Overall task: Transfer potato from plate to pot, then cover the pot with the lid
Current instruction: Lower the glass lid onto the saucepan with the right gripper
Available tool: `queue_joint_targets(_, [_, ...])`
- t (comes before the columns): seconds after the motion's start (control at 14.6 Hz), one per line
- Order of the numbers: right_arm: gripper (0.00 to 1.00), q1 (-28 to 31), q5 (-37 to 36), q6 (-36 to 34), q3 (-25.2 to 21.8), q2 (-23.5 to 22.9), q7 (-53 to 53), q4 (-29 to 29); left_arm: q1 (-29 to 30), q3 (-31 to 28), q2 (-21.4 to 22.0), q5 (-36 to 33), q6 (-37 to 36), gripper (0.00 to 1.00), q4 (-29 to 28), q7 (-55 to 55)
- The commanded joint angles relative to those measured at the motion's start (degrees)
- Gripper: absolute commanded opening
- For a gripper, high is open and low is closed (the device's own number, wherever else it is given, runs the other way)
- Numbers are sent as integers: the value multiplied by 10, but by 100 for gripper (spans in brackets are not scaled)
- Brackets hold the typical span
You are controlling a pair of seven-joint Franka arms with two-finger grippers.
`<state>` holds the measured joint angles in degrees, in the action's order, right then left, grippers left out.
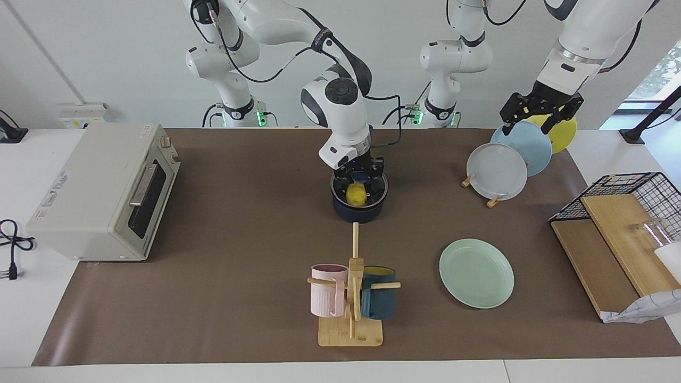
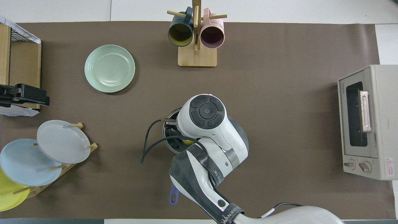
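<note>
The pot stands on the brown mat near the middle of the surface, nearer to the robots than the wooden mug rack. The glass lid sits on the pot's rim, and the yellow potato shows through it, inside the pot. The right claw is down on top of the lid, closed on its blue knob. In the overhead view the right arm covers nearly all of this: only an edge of the pot, a sliver of the potato and the end of the pot's blue handle, nearer to the robots, peek out from under it. The pale green plate lies flat with nothing on it, toward the left arm's end of the surface and farther from the robots than the pot. The left claw waits in the air with its fingers spread wide and nothing between them, near the rack of upright plates at that same end. A toaster oven stands at the right arm's end, and a wire basket with wooden boards at the left arm's end.
</note>
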<state>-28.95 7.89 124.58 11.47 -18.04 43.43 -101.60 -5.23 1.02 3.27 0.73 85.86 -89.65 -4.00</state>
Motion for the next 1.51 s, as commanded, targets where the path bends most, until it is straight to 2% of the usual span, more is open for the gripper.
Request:
queue_joint_targets(0.0, [0, 5, 14, 16, 2, 7, -17, -14, 21, 16, 2, 7, -1, 100, 1, -6])
queue_joint_targets(0.41, [0, 3, 14, 31, 2, 9, -17, -25, 21, 17, 2, 6, -21, 100, -15, -6])
queue_joint_targets(1.44, [0, -1, 3, 53, 1, 8, -29, -25, 21, 17, 3, 8, -14, 100, -15, -6])
